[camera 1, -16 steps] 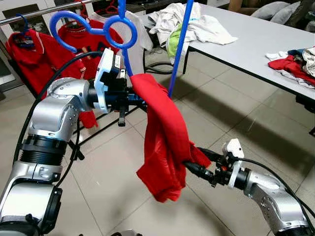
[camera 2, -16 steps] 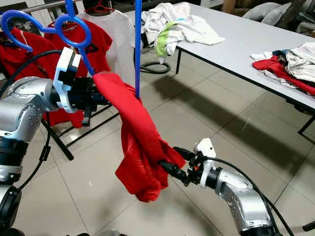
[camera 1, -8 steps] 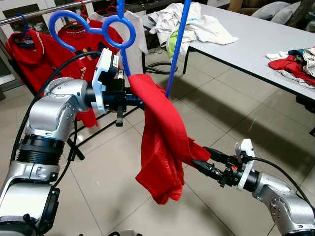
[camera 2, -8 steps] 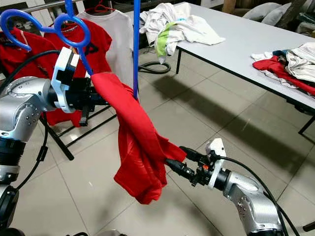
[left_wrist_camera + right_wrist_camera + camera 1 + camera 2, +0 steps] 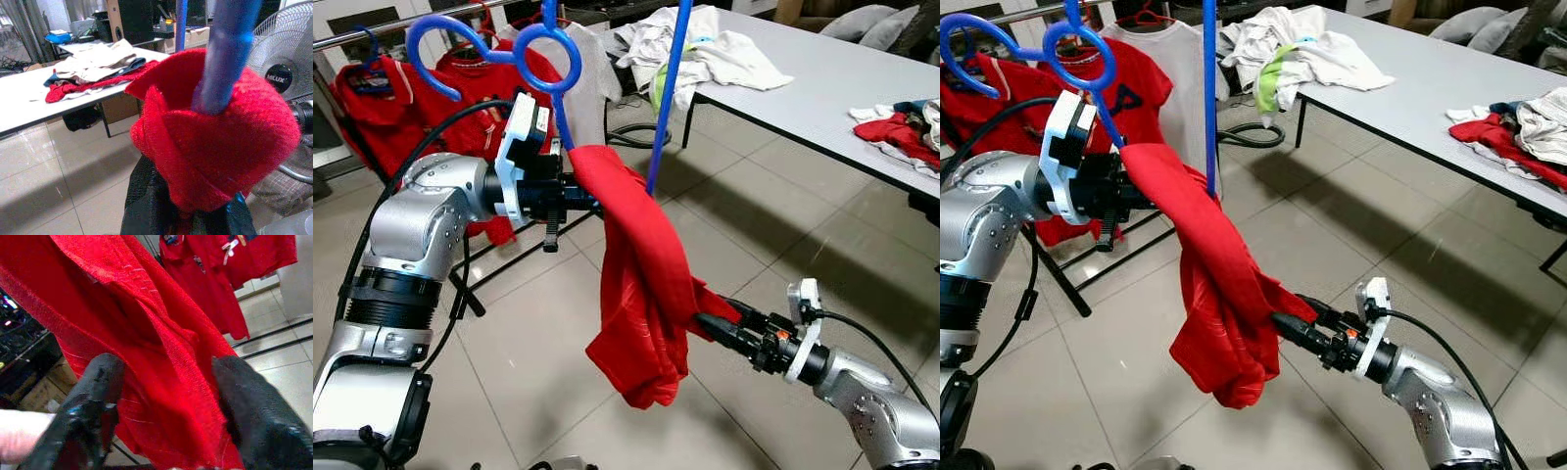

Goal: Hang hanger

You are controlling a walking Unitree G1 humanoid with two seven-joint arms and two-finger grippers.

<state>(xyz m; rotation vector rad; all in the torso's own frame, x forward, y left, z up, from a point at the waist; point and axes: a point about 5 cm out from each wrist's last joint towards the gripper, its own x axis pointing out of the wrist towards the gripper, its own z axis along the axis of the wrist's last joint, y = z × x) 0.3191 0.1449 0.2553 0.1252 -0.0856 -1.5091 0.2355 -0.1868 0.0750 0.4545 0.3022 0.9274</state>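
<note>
Left gripper [image 5: 579, 199] clamped blue plastic hanger [image 5: 553, 93] through draped red knit shirt [image 5: 641, 284]; right gripper [image 5: 705, 321] spread, shirt fold between fingers [image 5: 98, 382].

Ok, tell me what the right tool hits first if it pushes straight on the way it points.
Most likely the red shirt: the right tool is already at its hanging folds, fingers open around the cloth.

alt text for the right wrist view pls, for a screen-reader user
A red shirt hangs between the right tool's two spread black fingers, its fabric against them. Behind, more red shirts hang above a tiled floor.
</note>
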